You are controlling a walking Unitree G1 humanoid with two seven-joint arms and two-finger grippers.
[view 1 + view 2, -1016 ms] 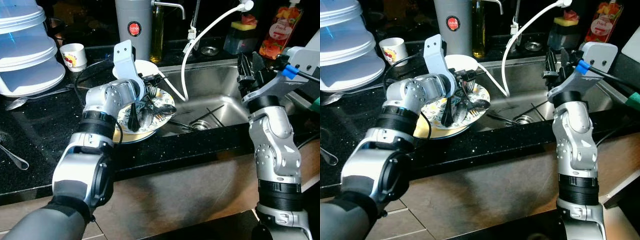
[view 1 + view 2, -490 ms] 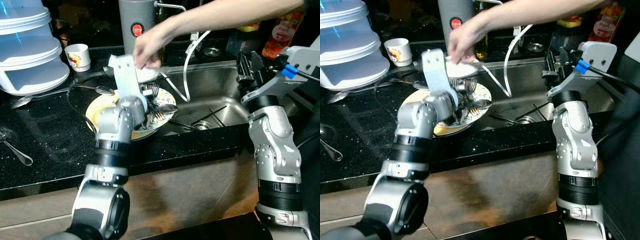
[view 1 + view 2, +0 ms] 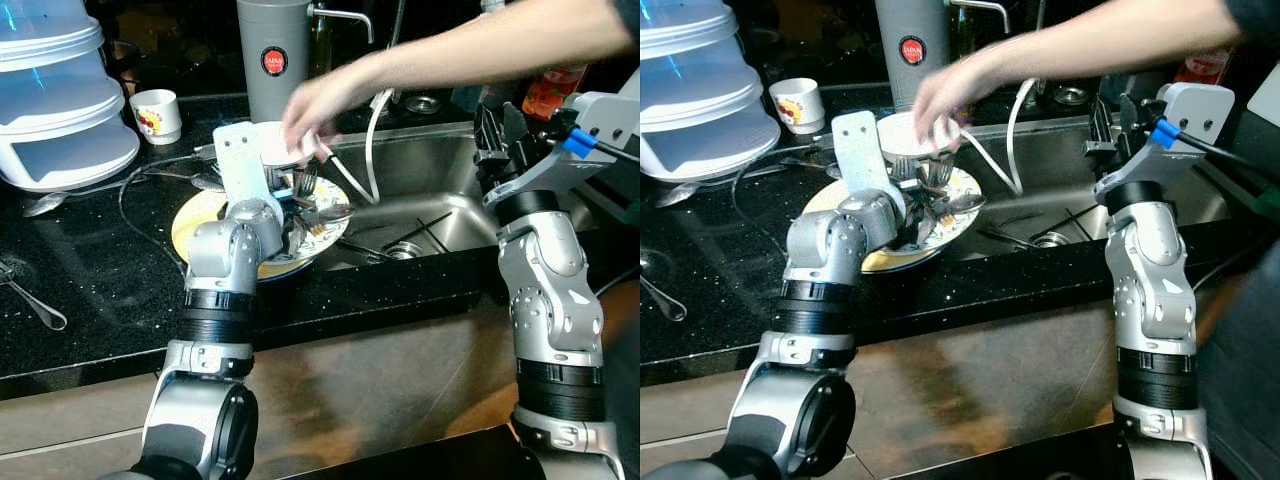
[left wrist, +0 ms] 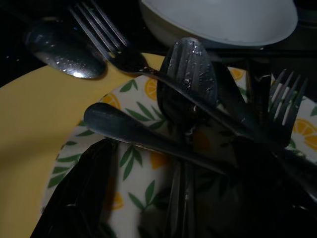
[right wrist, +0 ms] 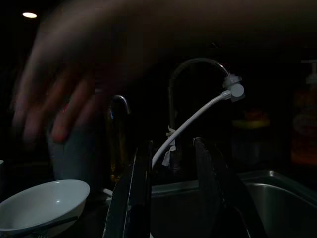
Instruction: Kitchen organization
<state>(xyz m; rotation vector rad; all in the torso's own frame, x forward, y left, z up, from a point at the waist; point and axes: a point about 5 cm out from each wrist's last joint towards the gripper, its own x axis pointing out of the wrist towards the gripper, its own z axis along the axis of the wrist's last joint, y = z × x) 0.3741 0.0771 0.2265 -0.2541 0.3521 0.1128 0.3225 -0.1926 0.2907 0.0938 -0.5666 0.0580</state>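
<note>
Dirty dishes stacked on the black desk beside the sink.

A yellow plate [image 3: 195, 222] lies flat at the desk's edge, with a smaller plate [image 4: 133, 163] printed with lemons and green leaves on top of it. On the printed plate lies a loose heap of steel cutlery [image 4: 198, 106]: forks with tines pointing outward, spoons crossing one another, handles overlapping. One spoon [image 4: 62, 52] rests partly on the yellow rim. A white bowl [image 3: 910, 135] sits upright just behind the plates, touching the pile.
</note>
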